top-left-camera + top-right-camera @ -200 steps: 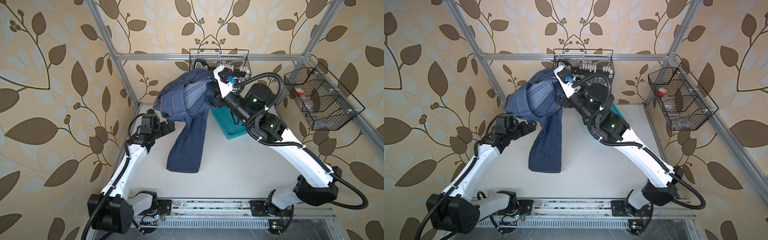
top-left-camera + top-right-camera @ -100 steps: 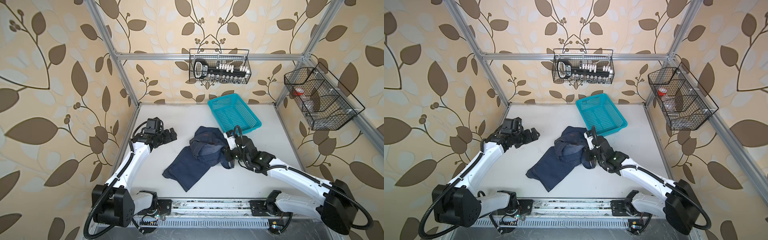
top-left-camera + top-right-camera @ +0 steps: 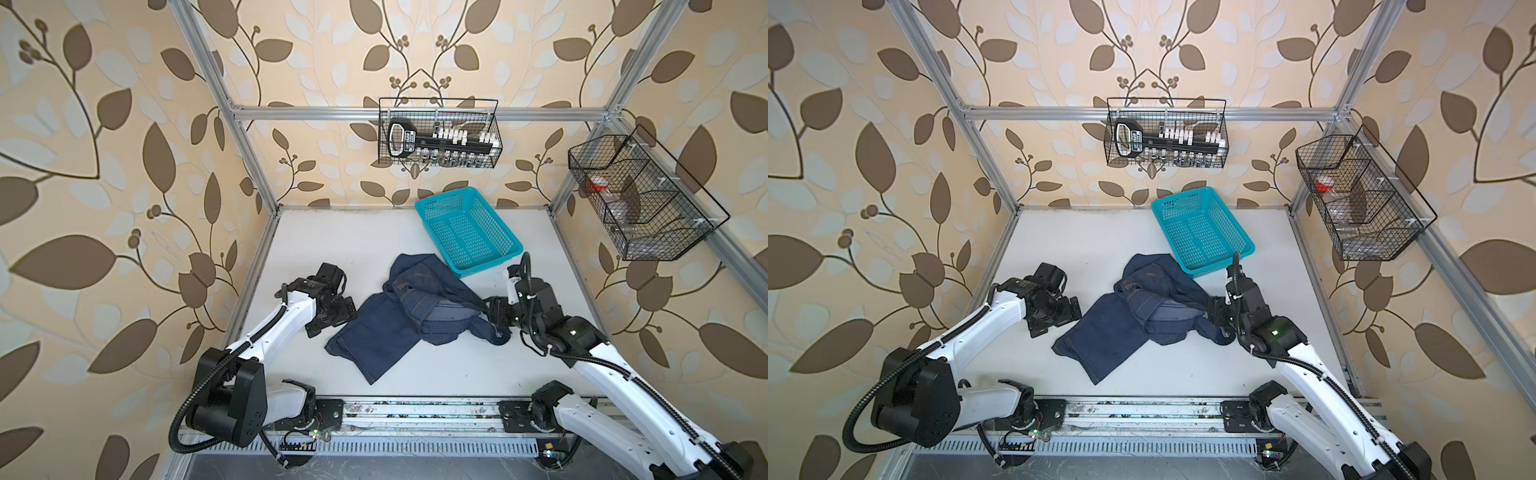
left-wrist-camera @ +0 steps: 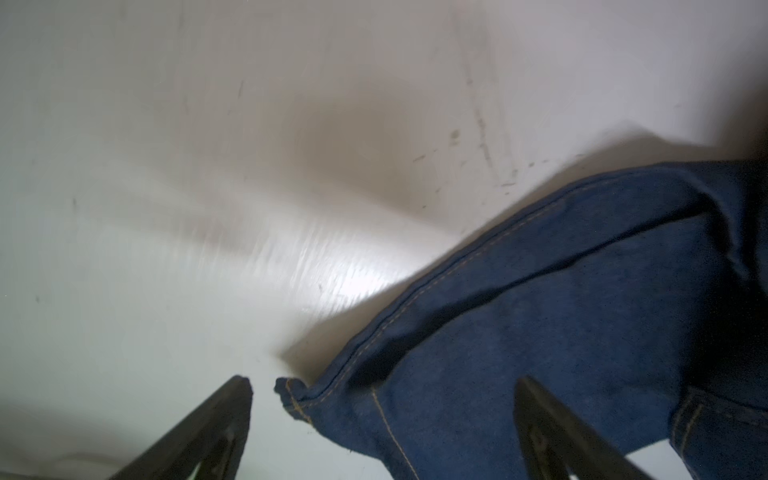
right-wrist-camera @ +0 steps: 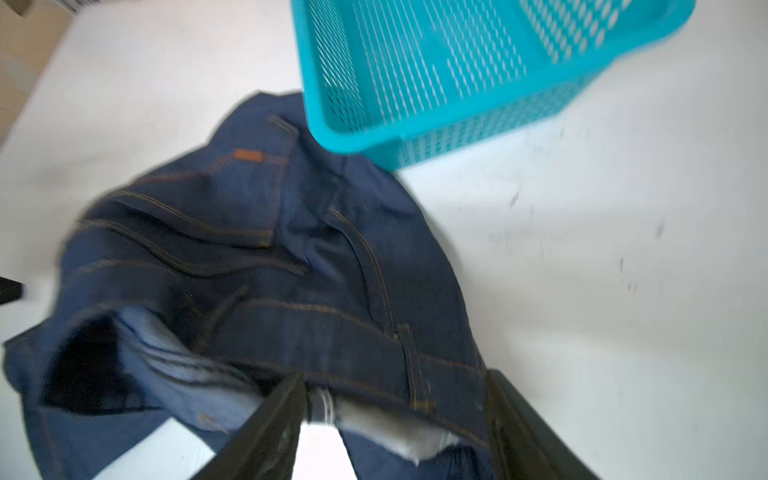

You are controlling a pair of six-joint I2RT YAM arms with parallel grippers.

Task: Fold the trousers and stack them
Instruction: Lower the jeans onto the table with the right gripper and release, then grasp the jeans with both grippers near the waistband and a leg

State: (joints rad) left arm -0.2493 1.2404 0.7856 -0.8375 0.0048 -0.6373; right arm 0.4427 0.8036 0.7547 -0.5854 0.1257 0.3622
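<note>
And down they come: the trousers [image 3: 399, 320], hoisted high over the back of the bench [image 3: 332, 245] a second ago with one leg dangling, now lie in a rumpled heap on the white surface, near the middle and touching the front corner of the turquoise basket [image 3: 484, 262]. The right hand [image 3: 494, 316] has carried them there and is letting go. In its wrist view the right hand [image 5: 397, 376] shows its jaws standing apart on either side of the waistband [image 5: 353, 365], and the cloth sags slack between them, so that reads as released. The brown patch [image 5: 249, 156] faces up at the far end of the heap. One leg fans out flat toward the front left, while the seat and the other leg are bunched on top. Over on the other side the left hand [image 3: 332, 322] sits low at the edge of that flat leg, spread wide and gripping nothing. Its wrist view has the left hand [image 4: 386, 386] with a stitched corner of denim lying between the jaws. For the task, this looks like the end of the drop and the start of the flattening. Nothing is folded yet, and the bunched top must be spread before a clean fold is possible.
</note>
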